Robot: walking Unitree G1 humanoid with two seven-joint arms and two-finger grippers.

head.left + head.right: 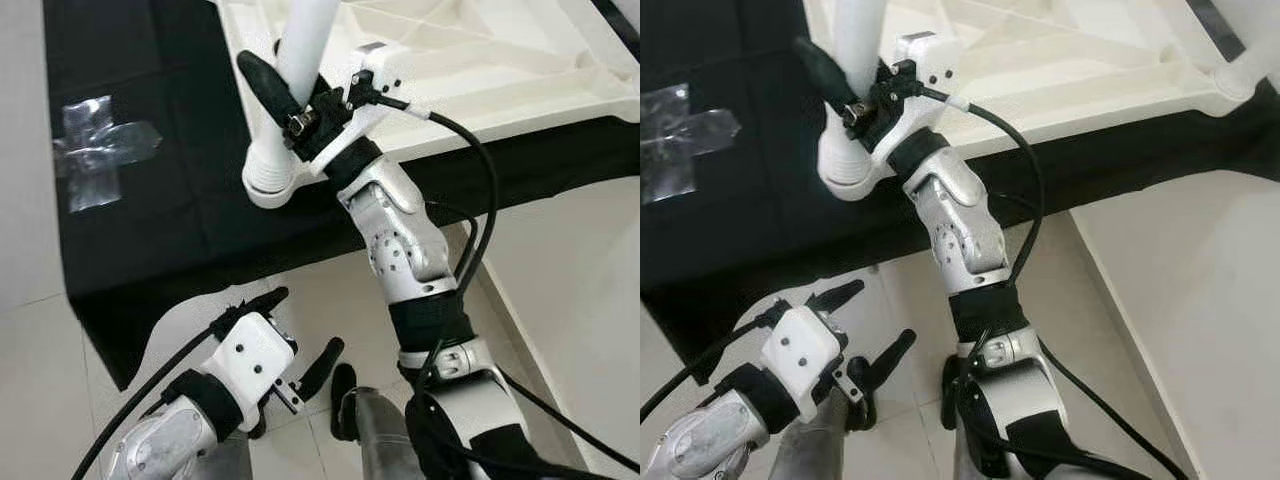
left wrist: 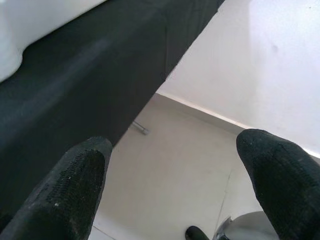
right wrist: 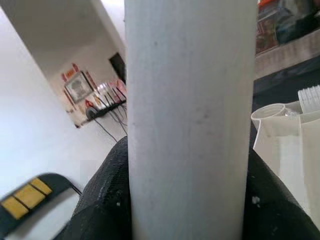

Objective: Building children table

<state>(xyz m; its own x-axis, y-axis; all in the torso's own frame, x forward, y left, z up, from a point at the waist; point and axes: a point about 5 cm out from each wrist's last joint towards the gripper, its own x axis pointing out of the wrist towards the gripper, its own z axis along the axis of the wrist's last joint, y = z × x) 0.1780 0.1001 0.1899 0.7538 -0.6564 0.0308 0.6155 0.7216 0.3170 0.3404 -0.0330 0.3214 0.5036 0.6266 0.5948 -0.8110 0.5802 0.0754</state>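
Observation:
A white round table leg (image 1: 290, 80) stands tilted over the black-covered surface (image 1: 150, 220), its ribbed lower end (image 1: 265, 180) at the tabletop's corner leg socket. My right gripper (image 1: 305, 95) is shut on the leg (image 3: 190, 120), one black finger on each side. Behind it lies the white children's tabletop (image 1: 470, 60), upside down with its ribs showing. A leg socket (image 3: 272, 117) of that top appears in the right wrist view. My left gripper (image 1: 300, 335) hangs open low over the floor, nothing between its fingers (image 2: 70, 190).
Clear tape (image 1: 100, 150) is stuck in a cross on the black cloth at the left. The cloth's front edge (image 1: 200, 290) drops to the pale tiled floor (image 1: 580, 260). A wall skirting (image 2: 200, 107) runs beyond the table.

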